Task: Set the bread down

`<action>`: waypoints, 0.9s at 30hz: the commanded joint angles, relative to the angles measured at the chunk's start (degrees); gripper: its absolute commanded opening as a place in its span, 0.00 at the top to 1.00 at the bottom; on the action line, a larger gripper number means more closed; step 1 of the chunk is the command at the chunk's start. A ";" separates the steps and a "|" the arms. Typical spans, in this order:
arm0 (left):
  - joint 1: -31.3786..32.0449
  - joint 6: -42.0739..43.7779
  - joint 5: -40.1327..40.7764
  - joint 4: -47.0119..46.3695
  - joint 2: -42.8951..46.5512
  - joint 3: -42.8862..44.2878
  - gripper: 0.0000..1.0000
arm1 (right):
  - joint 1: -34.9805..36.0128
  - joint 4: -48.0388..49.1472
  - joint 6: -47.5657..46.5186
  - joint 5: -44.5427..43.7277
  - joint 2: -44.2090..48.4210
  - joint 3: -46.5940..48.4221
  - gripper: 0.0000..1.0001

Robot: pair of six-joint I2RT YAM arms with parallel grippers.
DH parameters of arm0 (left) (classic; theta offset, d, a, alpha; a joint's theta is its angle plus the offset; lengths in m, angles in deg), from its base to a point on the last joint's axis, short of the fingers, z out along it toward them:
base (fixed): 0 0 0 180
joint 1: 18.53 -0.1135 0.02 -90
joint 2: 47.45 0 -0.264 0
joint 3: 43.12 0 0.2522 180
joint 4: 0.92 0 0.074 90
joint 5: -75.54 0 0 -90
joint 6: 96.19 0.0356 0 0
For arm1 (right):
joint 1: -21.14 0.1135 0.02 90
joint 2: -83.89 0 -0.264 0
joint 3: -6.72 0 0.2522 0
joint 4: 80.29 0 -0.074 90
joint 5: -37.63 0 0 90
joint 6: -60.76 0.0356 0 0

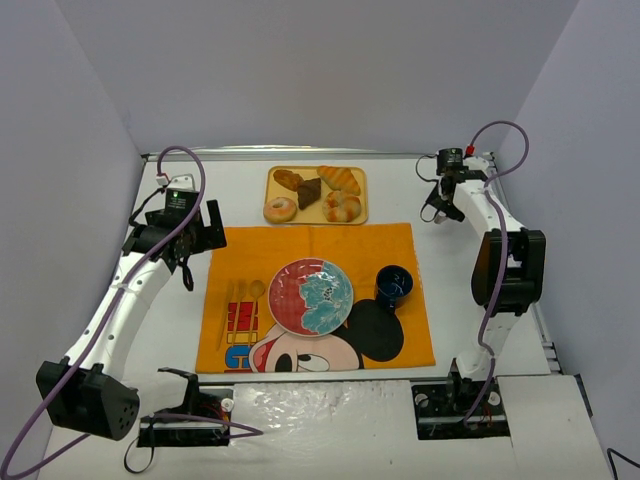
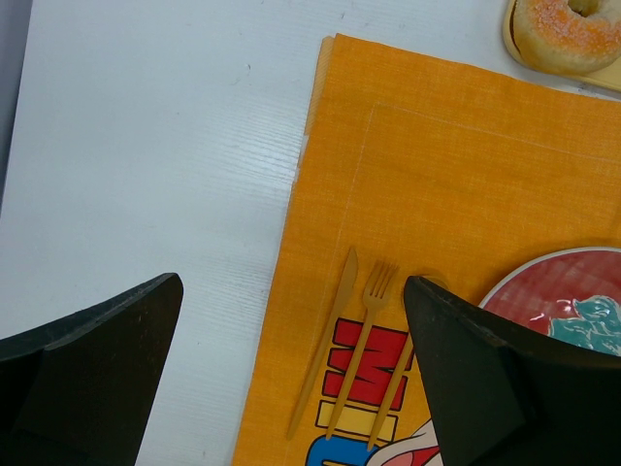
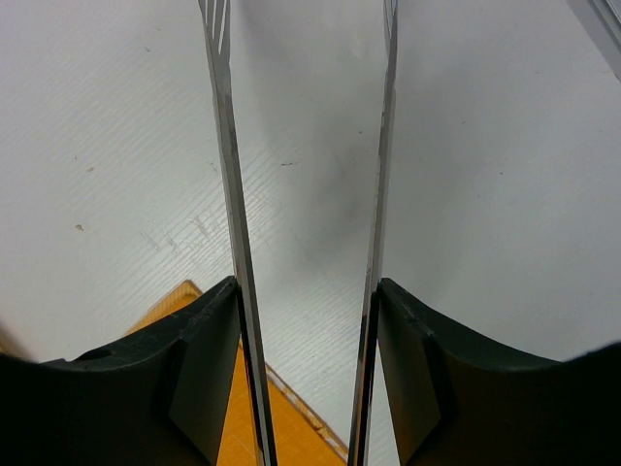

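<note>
Black fingers (image 3: 194, 379) of the right gripper (image 3: 306, 291) clasp metal tongs (image 3: 231, 194), blades apart over white counter (image 3: 505, 194), well away from the mixed bread (image 1: 317, 192) on its yellow tray (image 1: 364, 180), so a slack squeeze could let a piece drop short of the red-and-teal plate (image 1: 310, 296); left gripper (image 2: 291, 283) hangs wide, empty.

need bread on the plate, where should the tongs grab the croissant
Take the croissant across its thick middle, from straight above, tongs arms on its two long sides. It lies diagonally in the tray's far right corner and tapers at both ends, where a grip would likely slip; the dark slice crowds its left end.
</note>
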 commanded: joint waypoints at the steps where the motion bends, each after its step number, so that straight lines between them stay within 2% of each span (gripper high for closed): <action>1: -0.52 0.23 0.87 -0.67 1.58 2.25 0.03 | 0.67 -0.66 -1.06 0.32 6.18 1.45 0.50; 8: -0.52 0.14 0.95 -0.58 1.67 2.02 0.03 | 3.63 -2.16 -2.17 3.89 8.83 3.09 0.51; 16: -0.52 0.32 1.31 0.12 2.19 1.77 0.03 | 11.05 -6.53 -3.41 4.34 10.40 7.98 0.49; 27: -0.51 -0.30 1.14 0.22 2.36 1.40 0.03 | 19.73 -9.95 -3.96 6.21 12.97 9.76 0.49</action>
